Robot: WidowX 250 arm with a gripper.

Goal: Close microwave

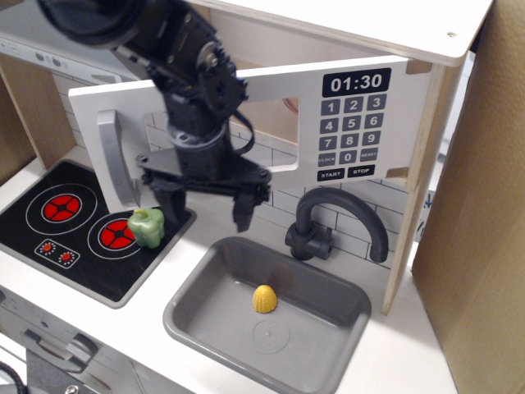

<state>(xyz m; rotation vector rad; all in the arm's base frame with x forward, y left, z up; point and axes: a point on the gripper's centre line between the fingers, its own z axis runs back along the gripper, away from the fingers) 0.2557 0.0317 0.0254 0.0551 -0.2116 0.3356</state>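
The microwave (361,107) sits in the upper part of the toy kitchen, under the white top shelf, with its wide white door swung out to the left so that it stands ajar in front of the cabinet opening. The black clock display reads 01:30 above the number keypad at the door's right end, and the grey vertical bar handle (115,156) is at its left end, above the stovetop. The clear window in the middle of the door is largely hidden by the black robot arm, which comes down from the upper left in front of the door. The gripper (205,201) hangs just below the door's lower edge, its two dark fingers (244,212) spread wide apart and pointing down, with nothing between them. Whether the arm's body touches the door face cannot be told from this view. Below and left of the gripper, a green toy pepper (146,226) rests on the black stovetop (49,238), beside a red ring burner. To the right lies the grey sink (328,349), holding a small yellow ridged object (263,298), with the dark curved faucet (336,222) behind it against the tiled back wall.
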